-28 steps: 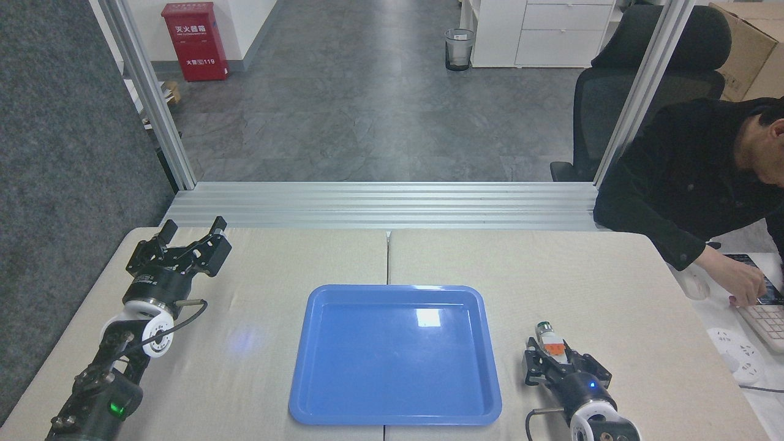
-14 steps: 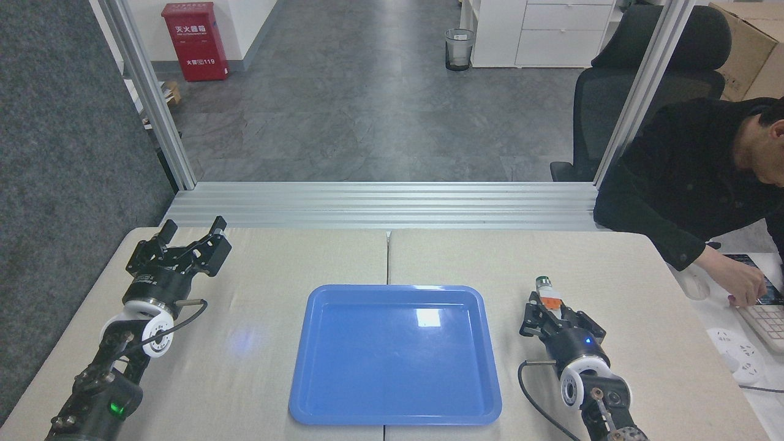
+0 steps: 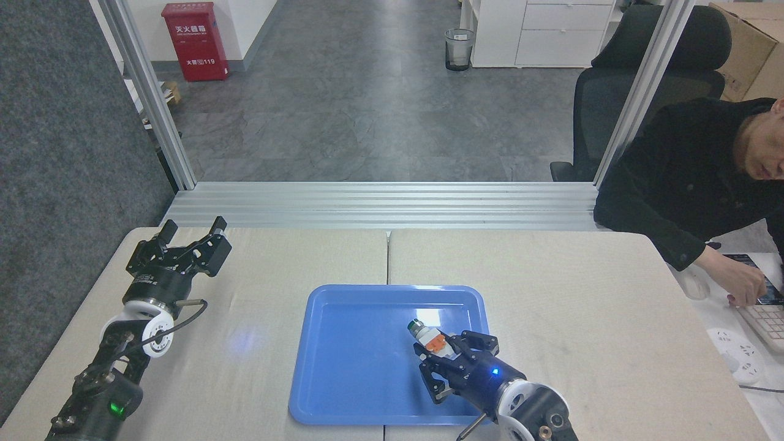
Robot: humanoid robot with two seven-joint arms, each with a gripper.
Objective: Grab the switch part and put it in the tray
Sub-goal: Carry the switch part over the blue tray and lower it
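The right claw [image 3: 442, 354] gripped the switch part [image 3: 430, 338] over the tray [image 3: 343, 392], green tip pointing away. The left claw [image 3: 191, 230] stood wide and empty above the desk [image 3: 582, 288].

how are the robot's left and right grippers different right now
The left gripper is empty with its jaws open; the right gripper is shut on the switch part. The left gripper sits over bare table, far from the blue tray; the right gripper is over the tray. Both are black.
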